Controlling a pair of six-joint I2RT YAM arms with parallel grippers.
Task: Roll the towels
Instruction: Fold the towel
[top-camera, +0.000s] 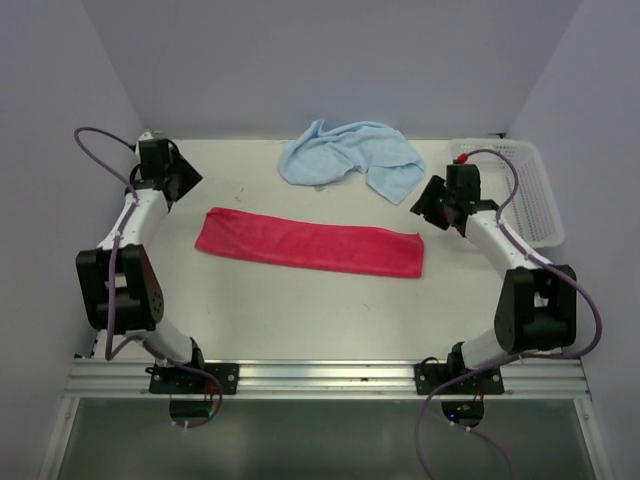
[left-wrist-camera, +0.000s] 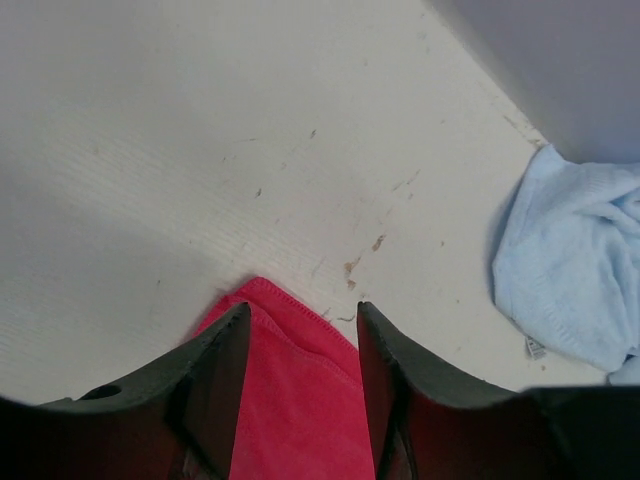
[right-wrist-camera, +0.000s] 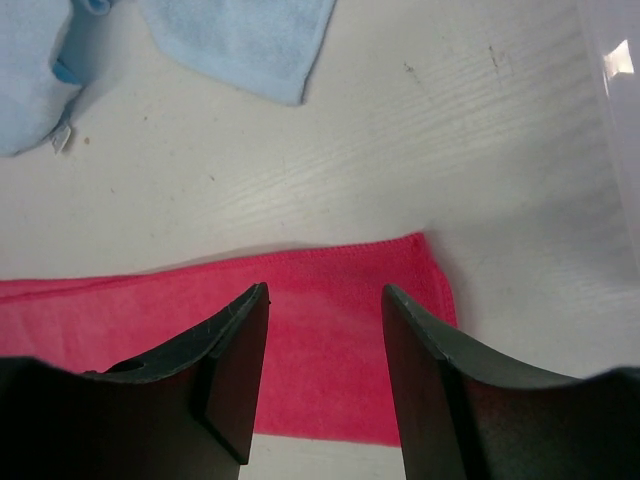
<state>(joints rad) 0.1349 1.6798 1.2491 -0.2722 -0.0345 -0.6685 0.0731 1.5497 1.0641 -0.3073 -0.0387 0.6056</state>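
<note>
A white plastic mesh basket (top-camera: 528, 195) with a rectangular rim stands beyond the right end of the red-pink terry towel (top-camera: 310, 243), by the side wall. The right arm's cable crosses in front of it, and I cannot tell what lies inside. In the right wrist view only a pale, glossy edge of it shows (right-wrist-camera: 612, 60).

The red-pink towel is folded into a long, narrow strip, flat on the off-white worktop (top-camera: 300, 320), running left to right and tilted slightly. Its nap looks short and soft, and a stitched hem shows along its edge and at the corner under the left wrist camera (left-wrist-camera: 290, 400). The worktop has a faint ribbed grain and a few brown specks (left-wrist-camera: 150, 150).

Behind the red-pink towel, near the back wall, lies the light blue terry towel (top-camera: 350, 160) — crumpled, with loose folds and one corner trailing toward the strip's right end. A small white label (left-wrist-camera: 536, 347) hangs at its hem.

The left pincer (top-camera: 172, 178) hovers above and behind the strip's left end, its dark fingers (left-wrist-camera: 215, 370) parted about halfway with nothing between them — the red corner shows through the gap. The right pincer (top-camera: 432, 203) hangs over the strip's right end (right-wrist-camera: 330, 340), jaws likewise set apart and gripping nothing.
</note>
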